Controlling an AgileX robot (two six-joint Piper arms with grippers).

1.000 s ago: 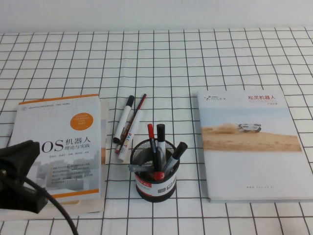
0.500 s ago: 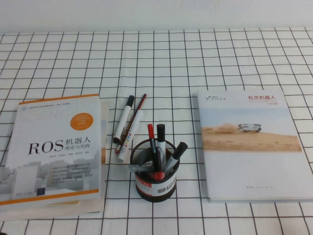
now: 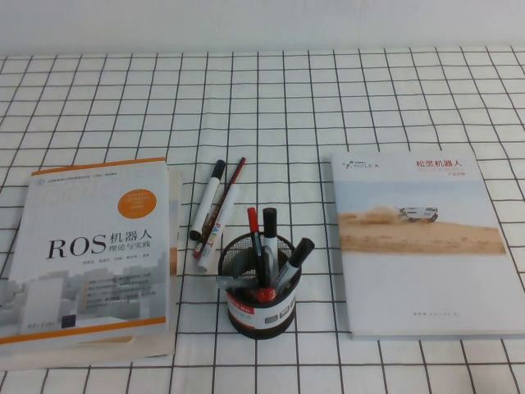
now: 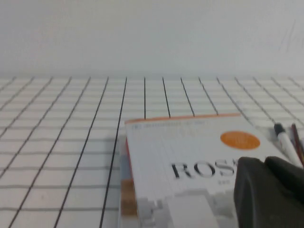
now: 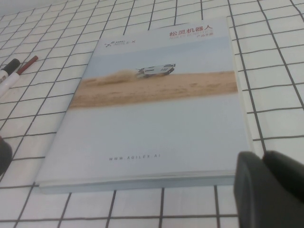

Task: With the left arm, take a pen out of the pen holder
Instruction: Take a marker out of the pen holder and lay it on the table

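Note:
A black mesh pen holder (image 3: 260, 287) stands near the table's front, between the two books. Several pens stick out of it, among them a red pen (image 3: 254, 234) and a black marker (image 3: 270, 232). Just behind the holder a white marker (image 3: 207, 199) and a thin red-capped pen (image 3: 225, 201) lie side by side on the cloth. Neither arm shows in the high view. My left gripper (image 4: 266, 164) hovers low in front of the ROS book (image 4: 190, 166), shut and empty. My right gripper (image 5: 263, 159) sits shut by the front edge of the AgileX booklet (image 5: 156, 109).
The thick ROS book (image 3: 94, 250) lies at the front left and the thin booklet (image 3: 418, 246) at the right. A white cloth with a black grid (image 3: 287, 98) covers the table, bare toward the back wall.
One second ago my left arm showed at the lower left over the ROS book; it has drawn back out of the high view. The pens and the holder stay put.

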